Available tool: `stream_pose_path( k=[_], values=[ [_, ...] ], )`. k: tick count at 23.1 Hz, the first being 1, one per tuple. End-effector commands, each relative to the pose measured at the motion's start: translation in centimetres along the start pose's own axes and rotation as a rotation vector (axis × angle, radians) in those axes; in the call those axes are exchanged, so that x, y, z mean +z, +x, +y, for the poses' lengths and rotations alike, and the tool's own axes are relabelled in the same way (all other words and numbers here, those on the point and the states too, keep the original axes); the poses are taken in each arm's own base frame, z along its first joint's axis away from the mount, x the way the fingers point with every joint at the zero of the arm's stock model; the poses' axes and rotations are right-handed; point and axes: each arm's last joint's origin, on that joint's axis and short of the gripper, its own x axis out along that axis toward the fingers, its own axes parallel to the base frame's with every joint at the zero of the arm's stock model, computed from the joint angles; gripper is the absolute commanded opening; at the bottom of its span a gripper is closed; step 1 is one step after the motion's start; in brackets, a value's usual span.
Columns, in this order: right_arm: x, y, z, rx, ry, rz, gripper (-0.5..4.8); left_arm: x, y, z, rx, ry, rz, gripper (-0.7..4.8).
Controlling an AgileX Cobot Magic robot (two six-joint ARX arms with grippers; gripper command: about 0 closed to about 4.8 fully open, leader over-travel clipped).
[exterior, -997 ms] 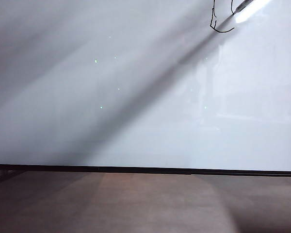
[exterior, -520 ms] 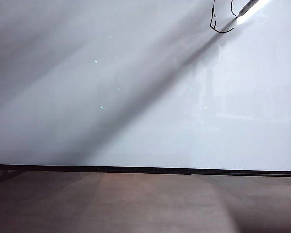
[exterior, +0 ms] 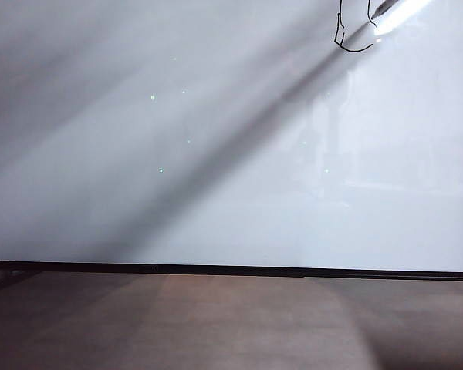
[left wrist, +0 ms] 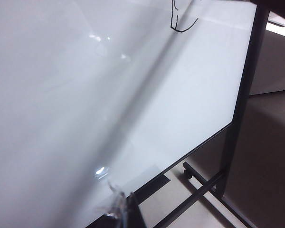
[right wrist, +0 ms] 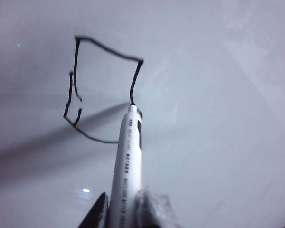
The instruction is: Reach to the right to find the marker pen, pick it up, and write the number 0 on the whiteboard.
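Item: large glossy white whiteboard point(exterior: 216, 154) with thin black frame, on a black wheeled stand.

Item: the number 0 point(right wrist: 102, 90), a thin black boxy outline near the board's upper right corner; unfinished, with a gap open between the lower stroke and the right-hand stroke.

Item: slim marker pen point(right wrist: 127, 161), pale barrel here, dark tip touching the end of the right-hand stroke. Small dark print runs along the barrel; too blurred to read. No brand legible.

Right gripper point(right wrist: 121, 209): fingers pinching the pen's barrel, at the board's upper right.

Left gripper point(left wrist: 121, 209): low by the board's bottom edge; only a clear fingertip shows, but it is fully shut, holding nothing.

Risks, as judged: the pen slipping in the pinch, or pressure easing, would leave the outline unclosed or skewed.
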Motion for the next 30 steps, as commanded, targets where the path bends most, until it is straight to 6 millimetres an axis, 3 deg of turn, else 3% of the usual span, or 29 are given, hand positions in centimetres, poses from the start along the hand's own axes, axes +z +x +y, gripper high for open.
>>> stream_pose_path(
  k=[1, 12, 30],
  values=[
    [0.4, -0.1, 0.0, 0.002, 0.002, -0.028, -0.06, 0.2, -0.2, 0.0, 0.002, 0.0, -0.017, -0.05],
    [-0.4, 1.2, 0.1, 0.006, 0.003, -0.014, -0.06, 0.2, -0.2, 0.0, 0.003, 0.0, -0.018, -0.05],
    [-1.7, 1.4, 0.3, 0.006, 0.005, 0.087, -0.06, 0.2, -0.2, 0.0, 0.003, 0.0, -0.018, -0.05]
  ],
)
